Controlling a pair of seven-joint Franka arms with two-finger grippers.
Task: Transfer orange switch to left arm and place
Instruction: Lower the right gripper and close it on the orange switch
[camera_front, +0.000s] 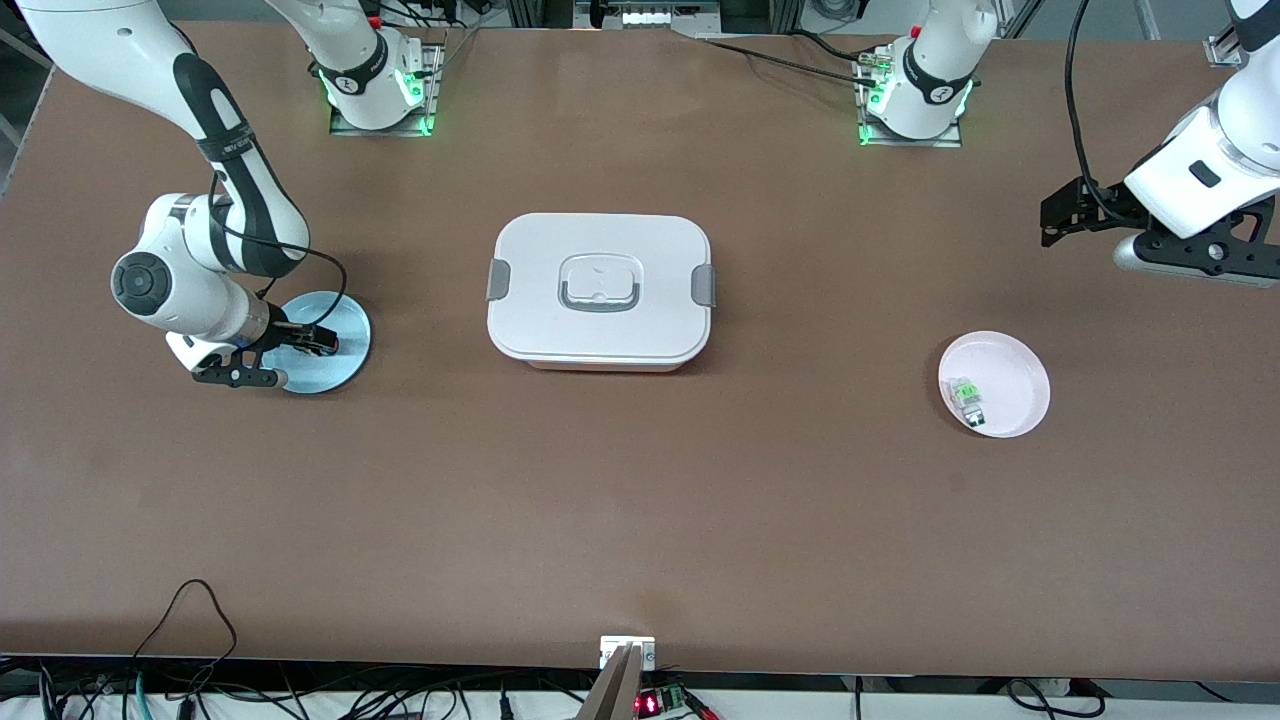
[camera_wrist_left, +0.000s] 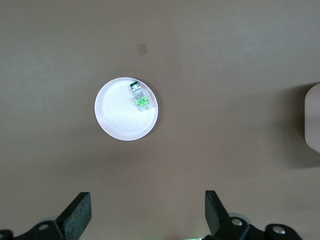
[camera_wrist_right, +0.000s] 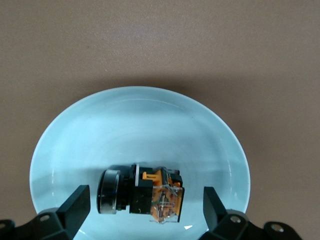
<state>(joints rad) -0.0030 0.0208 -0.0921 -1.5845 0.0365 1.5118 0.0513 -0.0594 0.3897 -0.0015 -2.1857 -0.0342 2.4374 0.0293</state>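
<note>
Front view is taken first at its lower part: the pink plate (camera_front: 1020, 375), toward the left arm's end of the table, is seen nearest the camera, with the small clear part with a green top (camera_front: 967, 396) lying at about eight o'clock on it; this part is not the task's own and is left alone. A little farther up, the blue plate (camera_front: 345, 345) toward the right arm's end carries the orange switch (camera_wrist_right: 142, 192), lying on its side inside the plate. The right gripper (camera_wrist_right: 145, 207) is lowered over this plate with its fingers spread wide on either side of the switch and not touching it, so a grasp is judged to be in preparation. The box (camera_front: 600, 290) is set in the middle of the table, between the two plates, which is likely why a straight carry is ruled out and a handover above it is called for. The left gripper (camera_wrist_left: 147, 212) is held high, spread open and empty, over bare table near the pink plate; that arm is judged to be waiting for its turn.
</note>
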